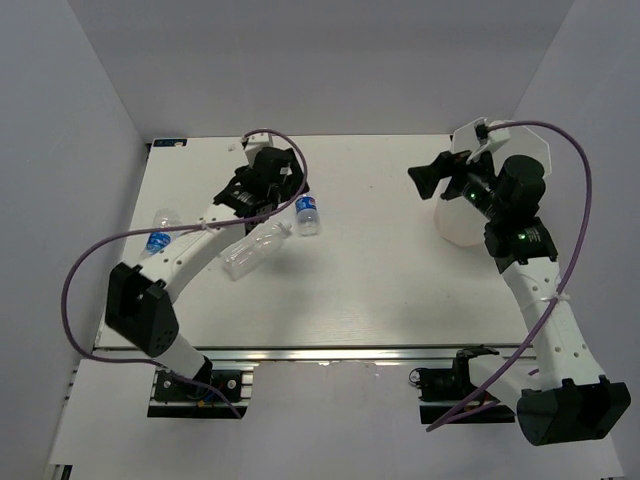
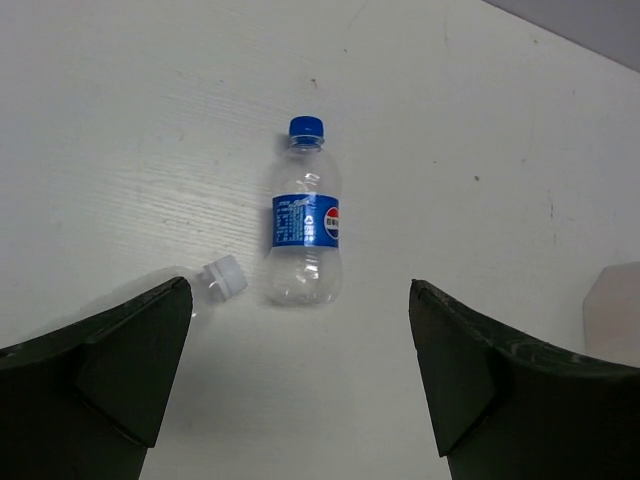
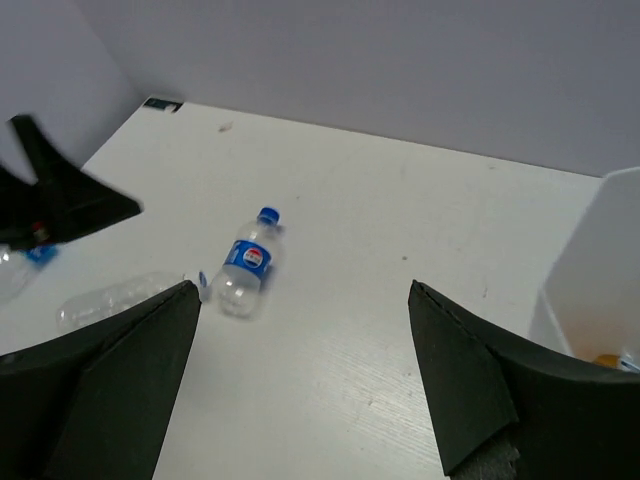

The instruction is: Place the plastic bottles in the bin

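Observation:
Three plastic bottles lie on the white table. A labelled one with a blue cap (image 1: 308, 213) (image 2: 305, 225) (image 3: 245, 262) rests just ahead of my left gripper (image 1: 288, 188) (image 2: 298, 300), which hovers open and empty above the table. A clear white-capped bottle (image 1: 250, 252) (image 2: 222, 277) (image 3: 110, 300) lies beside it. The third bottle (image 1: 158, 232) lies at the far left, partly under the left arm. The bin (image 1: 470, 225) (image 3: 600, 270) stands at the right, mostly hidden by my right arm. My right gripper (image 1: 422, 180) (image 3: 300, 290) is raised beside the bin, open and empty.
Purple cables (image 1: 90, 260) loop off both arms. Grey walls enclose the table on three sides. A small dark fitting (image 1: 168, 141) sits at the far left corner. Something orange and blue (image 3: 612, 358) shows inside the bin.

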You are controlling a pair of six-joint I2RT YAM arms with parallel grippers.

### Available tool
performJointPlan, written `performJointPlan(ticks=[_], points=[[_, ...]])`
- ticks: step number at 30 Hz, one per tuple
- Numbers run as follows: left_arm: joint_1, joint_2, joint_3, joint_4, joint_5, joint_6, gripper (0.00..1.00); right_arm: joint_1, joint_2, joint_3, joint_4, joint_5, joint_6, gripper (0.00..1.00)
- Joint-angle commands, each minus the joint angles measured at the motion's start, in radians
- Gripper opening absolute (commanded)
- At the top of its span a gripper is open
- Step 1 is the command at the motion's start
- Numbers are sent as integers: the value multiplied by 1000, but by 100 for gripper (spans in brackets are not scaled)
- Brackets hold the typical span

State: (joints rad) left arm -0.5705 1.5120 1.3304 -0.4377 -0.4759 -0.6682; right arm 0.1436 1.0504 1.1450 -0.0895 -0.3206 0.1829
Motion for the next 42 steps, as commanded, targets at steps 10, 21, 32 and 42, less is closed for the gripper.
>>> performJointPlan(ticks=[10,21,32,42], points=[[20,534,375,-2,220,150,98,198,-61,-212,140,-130,-102,89],[20,717,444,-47,160,128,92,206,-44,-243,154,-80,-95,89],[18,668,425,19,308,203,37,206,-10,-240,155,-57,-37,89],[-41,254,11,451,880,315,31,206,-72,-292,301,61,98,89]])
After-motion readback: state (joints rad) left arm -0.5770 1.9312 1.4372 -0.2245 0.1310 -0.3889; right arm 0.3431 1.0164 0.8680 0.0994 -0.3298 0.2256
